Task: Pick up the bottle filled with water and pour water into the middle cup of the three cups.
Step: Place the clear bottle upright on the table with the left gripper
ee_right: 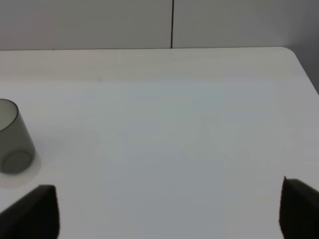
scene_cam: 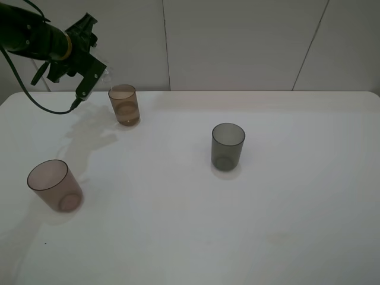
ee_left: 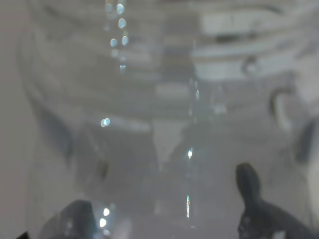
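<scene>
Left wrist view, clear ribbed plastic bottle, glinting droplets, softly blurred.

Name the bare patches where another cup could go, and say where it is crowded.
Widest bare stretch: the table right of the grey cup and the whole front, from the pink cup across. Also bare: between the amber cup and the grey cup. Crowded: the rear left corner, where the left gripper holds the bottle near the amber cup.

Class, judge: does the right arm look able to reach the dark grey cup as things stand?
Probably yes. The grey cup stands alone on bare table, the right gripper is open with nothing between, and the left gripper is far off.
</scene>
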You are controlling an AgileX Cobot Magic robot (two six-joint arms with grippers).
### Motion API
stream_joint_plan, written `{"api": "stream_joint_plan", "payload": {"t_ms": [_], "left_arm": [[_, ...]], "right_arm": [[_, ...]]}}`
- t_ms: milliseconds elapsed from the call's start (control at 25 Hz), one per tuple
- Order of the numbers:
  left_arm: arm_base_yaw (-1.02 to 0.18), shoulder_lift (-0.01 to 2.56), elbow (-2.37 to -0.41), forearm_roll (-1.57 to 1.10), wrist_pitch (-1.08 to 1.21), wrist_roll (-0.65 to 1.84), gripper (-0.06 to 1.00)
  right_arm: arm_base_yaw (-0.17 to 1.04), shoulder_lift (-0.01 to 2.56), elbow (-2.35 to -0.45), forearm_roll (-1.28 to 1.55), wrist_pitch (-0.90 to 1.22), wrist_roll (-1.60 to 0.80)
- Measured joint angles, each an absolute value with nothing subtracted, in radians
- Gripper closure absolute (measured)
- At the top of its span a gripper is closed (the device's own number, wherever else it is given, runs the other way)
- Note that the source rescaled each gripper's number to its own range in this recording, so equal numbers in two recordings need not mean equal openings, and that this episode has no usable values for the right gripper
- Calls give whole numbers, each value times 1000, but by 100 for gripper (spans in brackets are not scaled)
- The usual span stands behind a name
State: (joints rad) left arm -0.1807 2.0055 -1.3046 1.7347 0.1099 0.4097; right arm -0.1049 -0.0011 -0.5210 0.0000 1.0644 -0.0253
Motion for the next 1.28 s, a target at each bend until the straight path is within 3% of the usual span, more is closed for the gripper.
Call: {"api": "stream_joint_plan", "payload": {"t_ms": [600,920,1280], "left_arm": [[-183,2003,-1305,1680,107,357,94],[-231,1945,-1305,1373,65,196,94],[-376,1816,-1305,868,34,-227,94]], "right_arm": [[-105,-1,-521,0,1064,-25],[-105,-1,-521,0,1064,-25],[-105,-1,-521,0,1064,-25]]}}
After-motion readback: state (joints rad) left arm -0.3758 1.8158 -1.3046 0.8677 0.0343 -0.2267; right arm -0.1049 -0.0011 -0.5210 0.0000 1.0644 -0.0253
